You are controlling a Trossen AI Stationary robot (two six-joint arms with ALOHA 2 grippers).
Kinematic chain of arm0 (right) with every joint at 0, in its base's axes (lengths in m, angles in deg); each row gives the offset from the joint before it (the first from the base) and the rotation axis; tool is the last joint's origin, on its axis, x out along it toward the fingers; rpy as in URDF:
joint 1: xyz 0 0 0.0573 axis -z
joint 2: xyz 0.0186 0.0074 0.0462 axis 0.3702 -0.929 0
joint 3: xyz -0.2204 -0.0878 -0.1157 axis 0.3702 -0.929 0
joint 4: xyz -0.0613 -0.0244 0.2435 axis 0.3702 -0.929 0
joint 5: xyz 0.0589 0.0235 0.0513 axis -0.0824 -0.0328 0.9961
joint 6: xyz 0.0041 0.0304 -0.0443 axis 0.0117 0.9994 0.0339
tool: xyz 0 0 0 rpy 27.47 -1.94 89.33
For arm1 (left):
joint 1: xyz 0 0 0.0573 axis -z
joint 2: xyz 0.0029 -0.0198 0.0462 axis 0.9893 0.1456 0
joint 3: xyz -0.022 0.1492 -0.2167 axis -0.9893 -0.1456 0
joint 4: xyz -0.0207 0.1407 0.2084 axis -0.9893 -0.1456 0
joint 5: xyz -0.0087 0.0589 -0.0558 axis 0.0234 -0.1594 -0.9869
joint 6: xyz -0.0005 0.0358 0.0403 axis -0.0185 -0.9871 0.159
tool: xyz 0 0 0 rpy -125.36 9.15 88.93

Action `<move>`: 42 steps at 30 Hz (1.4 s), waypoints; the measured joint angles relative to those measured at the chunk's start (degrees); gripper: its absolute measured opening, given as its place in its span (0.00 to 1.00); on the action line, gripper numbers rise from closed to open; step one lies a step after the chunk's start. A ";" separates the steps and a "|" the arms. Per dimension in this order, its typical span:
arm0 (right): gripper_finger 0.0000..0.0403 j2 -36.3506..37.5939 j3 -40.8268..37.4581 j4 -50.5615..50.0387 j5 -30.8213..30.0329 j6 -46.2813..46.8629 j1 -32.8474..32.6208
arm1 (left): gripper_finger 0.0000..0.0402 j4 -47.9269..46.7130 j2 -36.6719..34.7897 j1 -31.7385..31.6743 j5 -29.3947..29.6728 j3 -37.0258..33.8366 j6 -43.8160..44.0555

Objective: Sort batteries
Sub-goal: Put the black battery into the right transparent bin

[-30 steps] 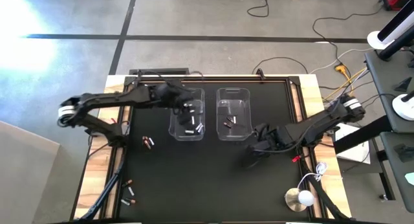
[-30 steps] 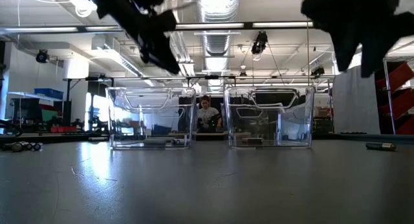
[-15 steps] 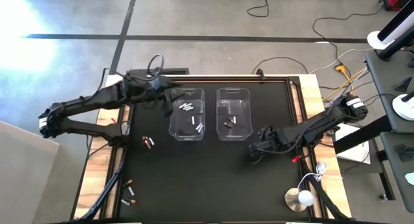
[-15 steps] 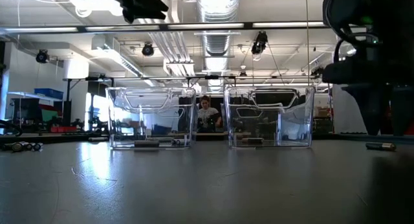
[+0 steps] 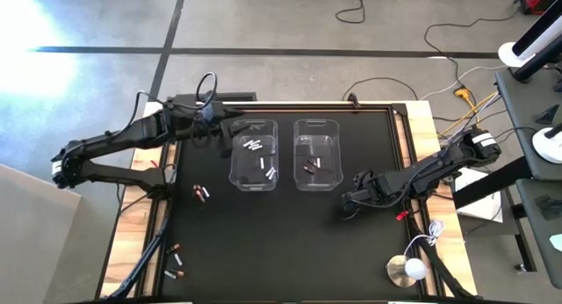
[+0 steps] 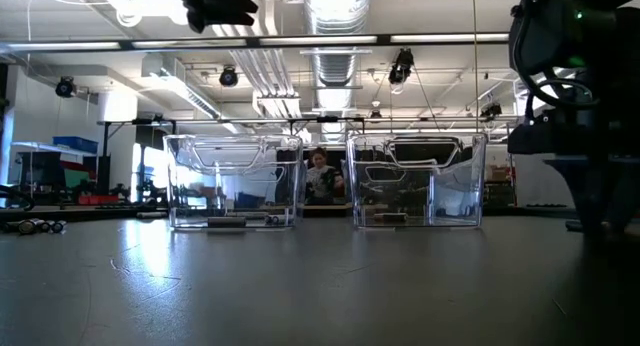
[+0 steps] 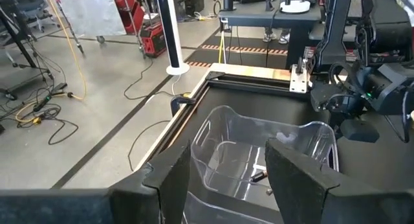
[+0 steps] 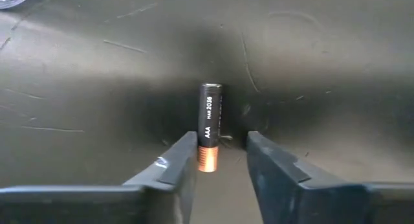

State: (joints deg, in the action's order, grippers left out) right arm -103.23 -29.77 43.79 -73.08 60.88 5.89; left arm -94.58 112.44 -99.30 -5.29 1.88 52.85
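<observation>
My right jaws (image 8: 220, 160) are down at the black tabletop (image 5: 281, 251), to the right of the two clear bins. A dark battery with a copper-red end (image 8: 209, 125) lies flat on the mat, its copper end reaching in between my two fingers (image 8: 173, 164). One finger sits right beside that end; the other stands a little off it. Jaws part-open around the cell, no grip shown. In the high view the right jaws (image 5: 349, 201) are low, just off the right bin's corner. The low view shows them as a dark mass at the far right, down near the surface.

My left jaws (image 7: 228, 164) are up above the left bin's far end, fingers apart, nothing between them. High view places the left jaws (image 5: 221, 128) at the upper-left corner of the left bin (image 5: 254, 155).

Left bin holds silvery-white cells (image 5: 255, 146), a few loose on its floor. Right bin (image 5: 317, 153) holds dark cells (image 5: 311, 167), two or so near its lower half.

Loose batteries on the tabletop: a small pair (image 5: 201, 192) left of the left bin, and another small cluster (image 5: 176, 262) near the lower-left edge. Low view shows a few cells (image 6: 35, 225) at the far left on the mat.

A person (image 6: 320, 179) is visible beyond the bins, in the room behind.
</observation>
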 joint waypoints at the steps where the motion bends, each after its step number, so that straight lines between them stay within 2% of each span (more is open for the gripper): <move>1: 0.27 -0.02 -0.06 0.19 -0.11 0.00 0.00 | 0.44 0.02 0.27 0.00 0.00 0.00 0.02; 9: 0.11 -0.87 -1.22 1.39 -0.62 -0.02 0.00 | 0.44 2.83 1.67 0.00 0.04 -0.07 0.91; 17: 0.09 -1.78 -0.80 0.79 -0.25 -1.32 0.00 | 0.44 7.15 -1.27 0.00 0.08 -0.08 -0.34; 20: 0.09 -1.01 2.27 -4.19 0.55 -4.41 0.14 | 0.44 6.57 -3.41 0.00 0.18 -0.09 -1.65; 24: 0.09 -0.42 9.85 -19.00 1.05 -7.63 0.43 | 0.44 5.80 -6.35 -0.04 3.21 -0.08 -3.02; 27: 0.08 -0.18 15.23 -26.36 0.79 -11.77 1.44 | 0.44 5.17 -7.95 -0.07 6.96 -0.09 -4.84; 30: 0.08 0.40 20.79 -28.70 -2.66 -17.08 3.27 | 0.44 5.33 -9.19 -0.07 9.83 -0.09 -5.97; 35: 0.08 0.33 30.03 -29.15 -8.06 -28.60 9.36 | 0.44 4.93 -9.91 -0.07 10.16 -0.09 -6.50; 42: 0.08 -2.55 39.79 -26.58 -9.19 -51.60 17.91 | 0.44 2.11 -10.06 -0.07 10.16 -0.09 -3.70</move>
State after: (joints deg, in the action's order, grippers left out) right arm -105.78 10.03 17.21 -82.28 9.29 23.80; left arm -92.47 102.38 -99.37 4.87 1.79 49.16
